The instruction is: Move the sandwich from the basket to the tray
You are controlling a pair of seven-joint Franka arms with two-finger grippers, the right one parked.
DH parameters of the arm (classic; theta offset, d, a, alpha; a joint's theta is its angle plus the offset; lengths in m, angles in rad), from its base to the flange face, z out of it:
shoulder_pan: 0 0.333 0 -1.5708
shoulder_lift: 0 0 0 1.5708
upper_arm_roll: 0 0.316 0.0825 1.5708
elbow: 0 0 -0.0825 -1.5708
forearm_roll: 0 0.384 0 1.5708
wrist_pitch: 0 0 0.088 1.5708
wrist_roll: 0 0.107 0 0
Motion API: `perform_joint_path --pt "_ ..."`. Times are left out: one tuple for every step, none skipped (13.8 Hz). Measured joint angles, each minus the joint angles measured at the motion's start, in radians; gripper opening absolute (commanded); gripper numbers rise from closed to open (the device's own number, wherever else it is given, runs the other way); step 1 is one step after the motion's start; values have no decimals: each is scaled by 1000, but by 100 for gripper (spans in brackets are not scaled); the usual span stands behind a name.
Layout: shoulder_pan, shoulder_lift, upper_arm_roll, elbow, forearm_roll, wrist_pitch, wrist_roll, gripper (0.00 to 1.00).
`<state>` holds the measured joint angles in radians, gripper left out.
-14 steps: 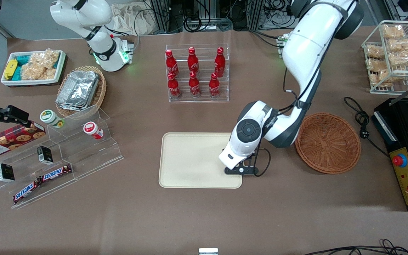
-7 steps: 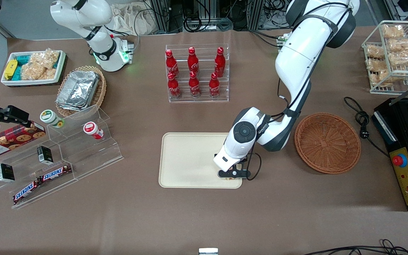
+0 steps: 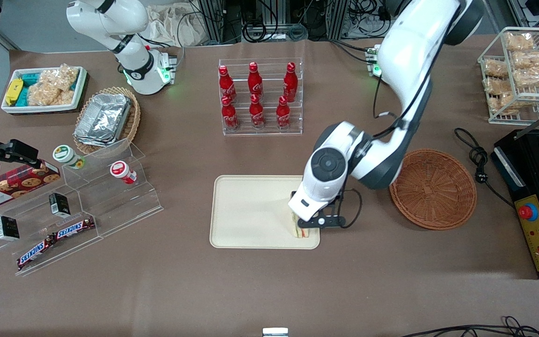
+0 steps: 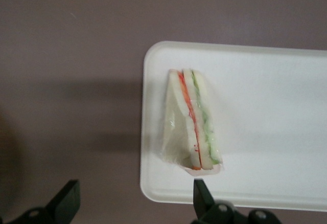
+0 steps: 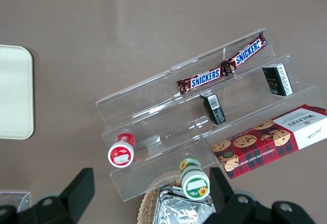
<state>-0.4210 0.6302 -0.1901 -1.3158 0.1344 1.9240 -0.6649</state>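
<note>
The sandwich (image 3: pixel 300 229) (image 4: pixel 191 127), a pale wedge with orange and green layers in clear wrap, lies on the cream tray (image 3: pixel 251 210) (image 4: pixel 265 132), close to the tray's corner nearest the front camera and the basket. My gripper (image 3: pixel 318 221) (image 4: pixel 134 198) hangs just above it, open, with its jaws spread wide and nothing between them; one fingertip (image 4: pixel 202 196) is over the tray's rim beside the sandwich. The reddish-brown wicker basket (image 3: pixel 432 188) stands beside the tray, toward the working arm's end, with nothing in it.
A clear rack of red bottles (image 3: pixel 260 96) stands farther from the front camera than the tray. A black appliance (image 3: pixel 536 196) and a power cable (image 3: pixel 477 159) lie beside the basket. An acrylic step shelf (image 3: pixel 87 206) with snacks sits toward the parked arm's end.
The gripper dipped onto the tray, then rose and shifted slightly toward the basket. The sandwich, hidden under the hand before, now lies free on the tray.
</note>
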Motion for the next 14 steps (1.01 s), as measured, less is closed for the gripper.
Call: perform_joint_path --pt "19 -52 4 3 0 -45 15 99" --pt "46 -102 7 7 0 -79 40 99" --pt "80 -146 10 14 0 -104 75 99" --pt "126 -187 12 19 -1 -128 120 99" --pt "179 -223 12 22 -10 -146 171 99" --pt "227 -254 14 23 -20 -160 221 99" --pt "273 -284 14 23 -21 -174 264 99" --pt "315 -312 15 24 -23 -194 300 99" --pt "350 -335 15 24 -31 -220 325 99" --pt "379 -353 15 23 -39 -249 340 99" --pt "403 -364 15 23 -44 -273 347 99" --pt "422 -371 15 23 -45 -292 351 99" --pt "438 -373 15 23 -46 -309 364 99" --pt "450 -373 15 21 -46 -317 396 100"
